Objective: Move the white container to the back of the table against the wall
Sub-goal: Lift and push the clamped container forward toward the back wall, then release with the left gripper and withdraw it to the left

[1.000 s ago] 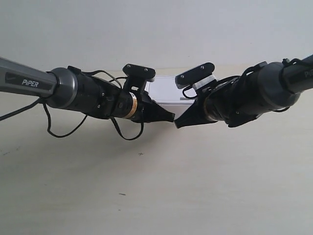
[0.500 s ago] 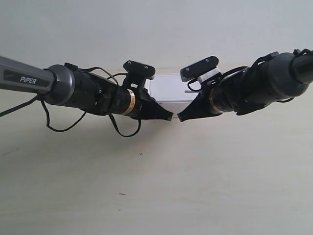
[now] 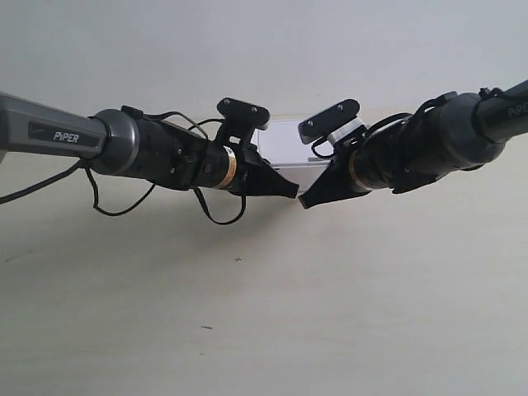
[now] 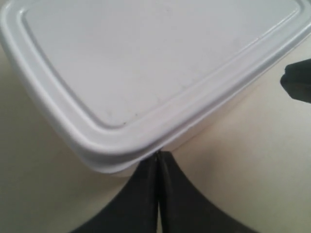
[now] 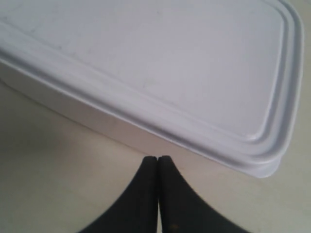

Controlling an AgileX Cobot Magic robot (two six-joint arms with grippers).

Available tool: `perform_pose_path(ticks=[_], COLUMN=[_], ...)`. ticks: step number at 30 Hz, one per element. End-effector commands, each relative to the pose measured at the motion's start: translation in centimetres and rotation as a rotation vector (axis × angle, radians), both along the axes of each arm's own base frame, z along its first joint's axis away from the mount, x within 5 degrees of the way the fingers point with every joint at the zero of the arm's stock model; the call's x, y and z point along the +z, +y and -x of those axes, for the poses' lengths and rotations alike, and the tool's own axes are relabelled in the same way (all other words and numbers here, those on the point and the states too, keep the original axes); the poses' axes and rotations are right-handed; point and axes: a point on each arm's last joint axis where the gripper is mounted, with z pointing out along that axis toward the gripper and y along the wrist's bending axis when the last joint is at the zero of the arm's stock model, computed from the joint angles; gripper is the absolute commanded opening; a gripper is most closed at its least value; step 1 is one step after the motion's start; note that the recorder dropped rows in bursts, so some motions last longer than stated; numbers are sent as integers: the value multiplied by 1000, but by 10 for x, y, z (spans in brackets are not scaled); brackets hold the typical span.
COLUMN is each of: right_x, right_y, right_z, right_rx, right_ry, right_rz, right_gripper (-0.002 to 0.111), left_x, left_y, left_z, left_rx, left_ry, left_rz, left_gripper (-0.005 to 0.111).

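Observation:
The white container stands on the table close to the wall, half hidden behind both arms. In the exterior view two shut black grippers meet in front of it: one on the arm at the view's left, one on the arm at the view's right. In the left wrist view my left gripper is shut, its tips touching the container just under the lid rim near a rounded corner. My right gripper is shut a short gap from the container's side wall.
A loose black cable loops below the arm at the exterior view's left. A tip of the other gripper shows at the edge of the left wrist view. Tiny dark specks mark the pale table in front.
Both arms have shifted toward the wall and the container has slid a little that way. The arm at the exterior view's left has reached further right.

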Motion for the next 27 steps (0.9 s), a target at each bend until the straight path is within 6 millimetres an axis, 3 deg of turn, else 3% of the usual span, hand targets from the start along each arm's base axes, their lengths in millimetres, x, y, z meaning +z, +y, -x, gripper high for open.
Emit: perform_pose_path(ticks=[1,17,27], right_x=[2,-7,-1], right_y=[-10,-10,-3], right_z=[-6,-27,-33], right_rx=[9,37,112], right_ry=[-4,-30,-50], right_rz=[8,52,66], right_gripper=[0,0,0], left_x=[-3,-1,-11], left_y=[2,4,6], left_z=[-8,-17,-30], left_rx=[21,40,53], left_ry=[-18,-53,-57], left_rz=[-14,-35,-31], left_gripper=[0,0,0])
